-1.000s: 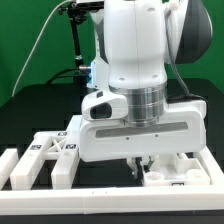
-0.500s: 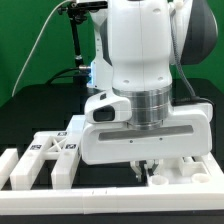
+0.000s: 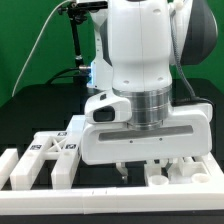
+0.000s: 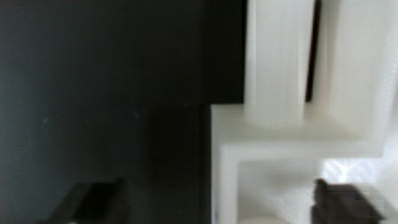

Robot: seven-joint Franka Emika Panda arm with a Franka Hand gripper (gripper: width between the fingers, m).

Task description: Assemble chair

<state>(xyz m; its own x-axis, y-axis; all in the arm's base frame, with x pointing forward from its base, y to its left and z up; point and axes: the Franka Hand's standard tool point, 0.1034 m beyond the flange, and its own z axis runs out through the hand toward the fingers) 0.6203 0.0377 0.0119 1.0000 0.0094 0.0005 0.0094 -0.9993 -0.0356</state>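
Note:
My gripper (image 3: 141,170) hangs low over the front of the black table, open, and its fingers hold nothing. In the wrist view the two dark fingertips (image 4: 93,200) stand far apart, and the gripper (image 4: 217,205) straddles the edge of a white chair part (image 4: 276,150) that has a dark slot along it. In the exterior view that chair part (image 3: 186,176) lies under and to the right of the hand. More tagged white chair parts (image 3: 50,152) lie side by side at the exterior view's left. The wide hand hides whatever lies right beneath it.
A white rail (image 3: 60,207) runs along the table's front edge and turns up at the exterior view's right. The black table (image 3: 40,110) stretches behind the parts. A black stand with cables (image 3: 78,40) rises at the back.
The jaws were shut half a second ago and now stand wide apart. The arm shifted slightly toward the exterior view's right earlier and has since held still.

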